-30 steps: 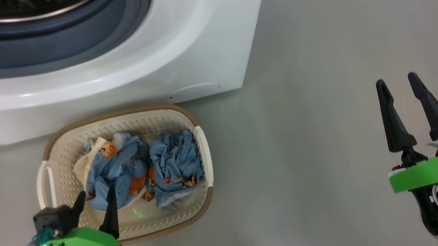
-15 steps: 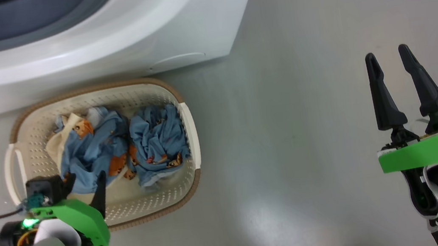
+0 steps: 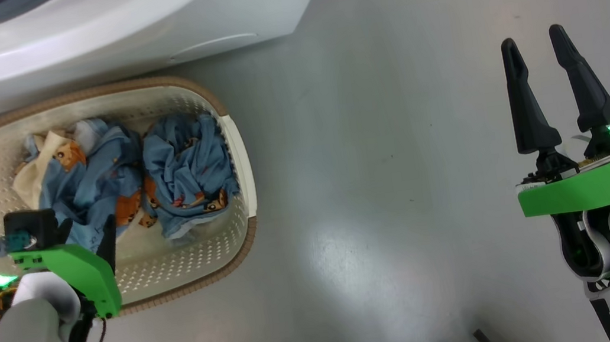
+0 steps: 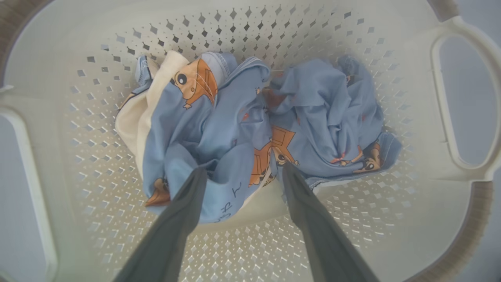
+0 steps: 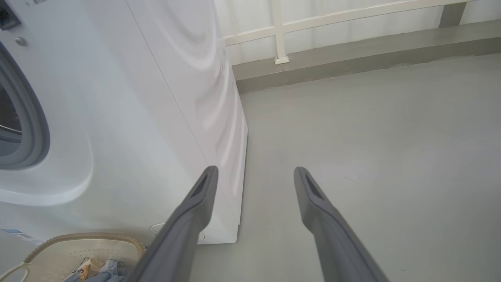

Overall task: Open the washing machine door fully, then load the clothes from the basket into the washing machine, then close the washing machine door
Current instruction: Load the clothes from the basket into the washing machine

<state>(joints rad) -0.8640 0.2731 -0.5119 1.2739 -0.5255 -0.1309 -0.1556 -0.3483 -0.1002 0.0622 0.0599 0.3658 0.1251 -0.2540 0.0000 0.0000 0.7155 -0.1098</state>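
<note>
The cream basket [image 3: 186, 259] sits on the floor in front of the white washing machine [image 3: 141, 27]. In it lie the clothes: a light blue garment with cream trim [image 3: 92, 183] on the left and a second blue garment [image 3: 187, 163] on the right. My left gripper [image 3: 87, 228] is open and hangs above the basket. In the left wrist view its fingertips straddle the near edge of the trimmed garment [image 4: 203, 121], beside the other garment [image 4: 328, 113]. My right gripper [image 3: 532, 39] is open and empty over bare floor, far right of the basket. The washing machine door is partly in view.
The right wrist view shows the washing machine's side panel [image 5: 188, 98], its grey gasket [image 5: 35, 129], the basket rim [image 5: 86, 238] and a wall with a low ledge [image 5: 352, 51] behind. Grey floor spreads to the right. Small dark bits [image 3: 480, 337] lie near the bottom edge.
The head camera has tilted, so the washer and basket slid up and left in the picture. My left gripper has come down over the left garment, still open. The right gripper has moved a little down and sideways.
</note>
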